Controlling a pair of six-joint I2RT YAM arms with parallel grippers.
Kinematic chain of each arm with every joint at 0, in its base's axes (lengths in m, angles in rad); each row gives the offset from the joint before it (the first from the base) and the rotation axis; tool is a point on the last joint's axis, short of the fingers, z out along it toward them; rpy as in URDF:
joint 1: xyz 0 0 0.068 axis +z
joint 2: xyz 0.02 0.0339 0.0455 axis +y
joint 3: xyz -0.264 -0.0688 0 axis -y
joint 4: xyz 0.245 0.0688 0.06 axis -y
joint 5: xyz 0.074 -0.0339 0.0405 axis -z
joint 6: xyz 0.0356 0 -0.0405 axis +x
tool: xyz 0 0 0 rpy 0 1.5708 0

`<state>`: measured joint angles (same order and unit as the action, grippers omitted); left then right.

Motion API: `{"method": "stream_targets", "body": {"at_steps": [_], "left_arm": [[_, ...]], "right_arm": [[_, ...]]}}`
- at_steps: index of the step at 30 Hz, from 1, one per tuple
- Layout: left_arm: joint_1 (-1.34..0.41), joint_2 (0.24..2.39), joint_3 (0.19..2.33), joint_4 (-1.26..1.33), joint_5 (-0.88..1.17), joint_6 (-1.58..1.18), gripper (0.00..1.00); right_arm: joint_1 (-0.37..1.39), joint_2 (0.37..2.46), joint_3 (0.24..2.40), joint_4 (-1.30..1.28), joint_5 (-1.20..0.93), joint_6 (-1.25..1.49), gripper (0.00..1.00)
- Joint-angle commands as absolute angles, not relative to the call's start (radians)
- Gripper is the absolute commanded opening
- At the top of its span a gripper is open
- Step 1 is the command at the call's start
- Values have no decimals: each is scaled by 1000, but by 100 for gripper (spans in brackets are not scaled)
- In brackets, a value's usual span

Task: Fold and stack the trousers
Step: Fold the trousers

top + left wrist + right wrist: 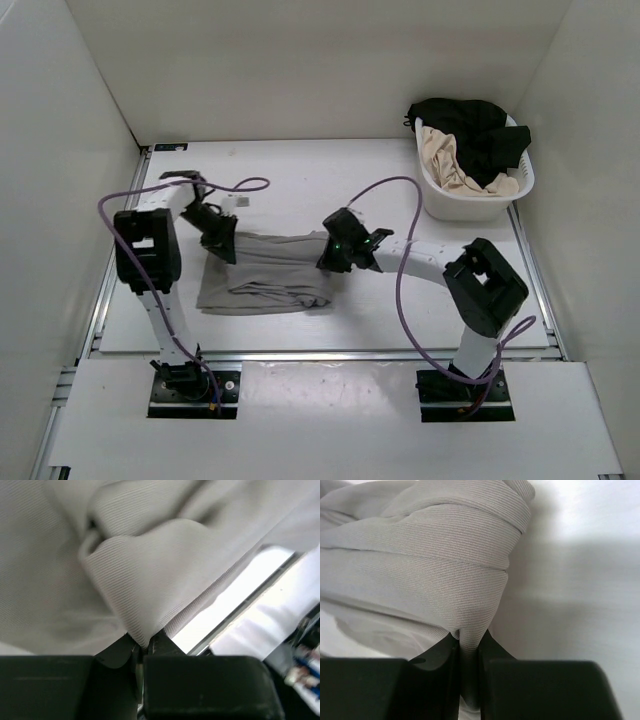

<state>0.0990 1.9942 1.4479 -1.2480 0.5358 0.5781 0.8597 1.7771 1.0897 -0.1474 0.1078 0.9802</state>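
Your left hand (145, 645) and right hand (469, 645) each pinch a thin fold of the trousers (265, 275), which lie bunched on the bench (300, 170) well left of the basket (430, 195). Lifting unevenly could pull a fold free.

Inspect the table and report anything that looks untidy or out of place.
The trousers lie bunched and rumpled, pinched by the left gripper and right gripper. In the white basket, a black garment heaps above the rim. Nothing looks damaged.

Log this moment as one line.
left end effector: shut on trousers | right end effector: shut on trousers | trousers: bunched on table
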Motion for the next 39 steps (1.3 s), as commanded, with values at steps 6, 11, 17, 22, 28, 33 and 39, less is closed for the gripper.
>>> {"method": "stream_targets", "body": {"at_steps": [6,11,17,22,28,33,39], "left_arm": [[-146,2128,1787,-1315,640,470,14],[-173,2108,1862,-1315,603,417,14],[-92,2042,1800,-1315,460,449,14],[-11,2144,1721,-1315,442,531,14],[38,2224,1645,-1260,469,526,46],[77,2165,1669,-1210,457,459,57],[112,2080,1701,-1201,498,419,84]], "right_arm": [[609,1574,1010,-446,259,796,0],[589,1503,965,-457,189,756,87],[672,1525,1017,-500,250,768,98],[715,1560,1017,-460,262,811,98],[747,1611,1090,-419,262,811,98],[765,1620,1109,-419,262,792,99],[765,1643,1109,-316,163,781,99]]}}
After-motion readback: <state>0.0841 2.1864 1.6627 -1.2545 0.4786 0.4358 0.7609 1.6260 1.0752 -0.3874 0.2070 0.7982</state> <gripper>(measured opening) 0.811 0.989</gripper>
